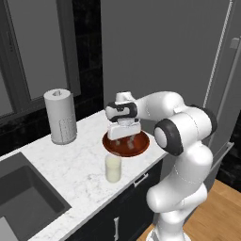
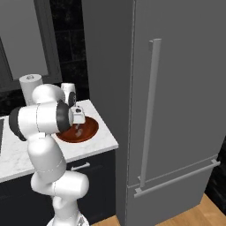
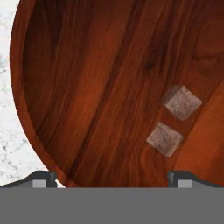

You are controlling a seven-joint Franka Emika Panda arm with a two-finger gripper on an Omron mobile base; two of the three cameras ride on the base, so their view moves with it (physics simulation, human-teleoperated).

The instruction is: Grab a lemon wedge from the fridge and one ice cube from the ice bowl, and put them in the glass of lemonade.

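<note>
My gripper (image 1: pixel 126 140) hangs open just above the reddish-brown ice bowl (image 1: pixel 141 147), pointing down into it. In the hand view the ice bowl (image 3: pixel 87 87) holds two pale ice cubes, one (image 3: pixel 182 102) above the other (image 3: pixel 164 138), both lying right of centre and close to my right fingertip (image 3: pixel 181 178). Nothing sits between the fingers. The glass of lemonade (image 1: pixel 113 168) stands on the counter just in front of the bowl. The grey fridge (image 2: pixel 176 88) stands to the right with its doors shut, so the lemon wedge is hidden.
A white paper towel roll (image 1: pixel 60 116) on a perforated grey holder stands at the back left of the marble counter (image 1: pixel 75 164). A dark sink (image 1: pixel 23 197) lies at the left. The counter ends next to the fridge (image 1: pixel 226 70).
</note>
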